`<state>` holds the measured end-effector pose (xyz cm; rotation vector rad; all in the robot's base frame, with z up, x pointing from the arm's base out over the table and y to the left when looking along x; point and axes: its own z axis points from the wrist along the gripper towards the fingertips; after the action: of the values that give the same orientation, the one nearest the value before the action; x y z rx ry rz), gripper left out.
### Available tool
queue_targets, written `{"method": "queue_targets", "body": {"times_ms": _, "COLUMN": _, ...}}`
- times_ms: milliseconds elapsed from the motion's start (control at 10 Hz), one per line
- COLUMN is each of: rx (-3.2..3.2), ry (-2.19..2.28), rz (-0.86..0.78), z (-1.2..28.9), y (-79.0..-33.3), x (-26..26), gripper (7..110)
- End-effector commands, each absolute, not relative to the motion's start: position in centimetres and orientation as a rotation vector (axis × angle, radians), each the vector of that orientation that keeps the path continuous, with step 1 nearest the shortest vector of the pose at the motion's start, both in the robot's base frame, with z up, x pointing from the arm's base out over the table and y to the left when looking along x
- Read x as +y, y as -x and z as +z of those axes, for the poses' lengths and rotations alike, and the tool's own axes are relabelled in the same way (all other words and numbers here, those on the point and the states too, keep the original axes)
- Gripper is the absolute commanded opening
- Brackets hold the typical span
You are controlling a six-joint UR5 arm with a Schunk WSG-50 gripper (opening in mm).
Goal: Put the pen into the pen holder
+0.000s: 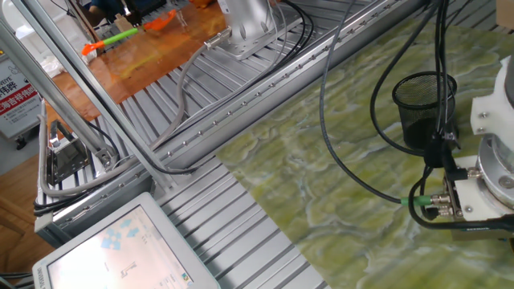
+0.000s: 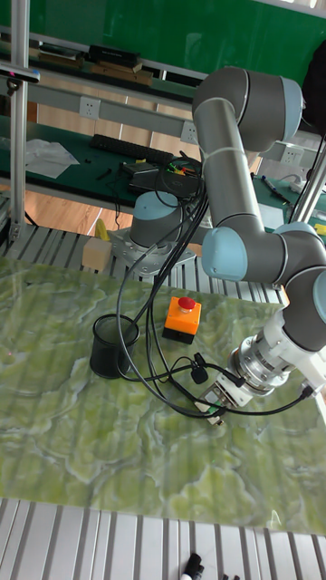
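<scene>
The pen holder (image 1: 424, 108) is a black wire-mesh cup standing upright on the green marbled table top (image 1: 337, 185). The tall fixed view shows the pen holder (image 2: 113, 344) at the table's left. My gripper (image 2: 215, 401) hangs low over the table to the right of the cup, a good hand's width from it, and points down and left. It is small and tangled in black cables, so I cannot make out how its jaws stand. In the fixed view only the wrist (image 1: 482, 189) shows at the right edge. I cannot make out the pen in either view.
An orange box with a red button (image 2: 181, 317) sits to the right of the cup. Black cables (image 1: 353, 160) loop across the table to the wrist. A green-and-orange stick (image 1: 120, 32) lies on a wooden board (image 1: 152, 60) at the back. A tablet (image 1: 120, 253) is at the front left.
</scene>
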<state>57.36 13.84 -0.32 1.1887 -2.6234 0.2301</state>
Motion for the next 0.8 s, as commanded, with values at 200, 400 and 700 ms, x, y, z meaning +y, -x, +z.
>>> {"method": "queue_targets", "body": {"times_ms": 200, "rx": -2.610, "ry": -1.192, "rz": 0.200, "z": -0.3, "y": -56.8, "x": 14.4, "gripper": 22}}
{"method": "queue_targets", "body": {"times_ms": 400, "rx": -2.597, "ry": -1.187, "rz": 0.206, "z": -0.4, "y": -56.6, "x": 14.2, "gripper": 22}}
{"method": "queue_targets", "body": {"times_ms": 700, "rx": -2.566, "ry": -1.148, "rz": 0.254, "z": -0.1, "y": -56.0, "x": 13.1, "gripper": 22}}
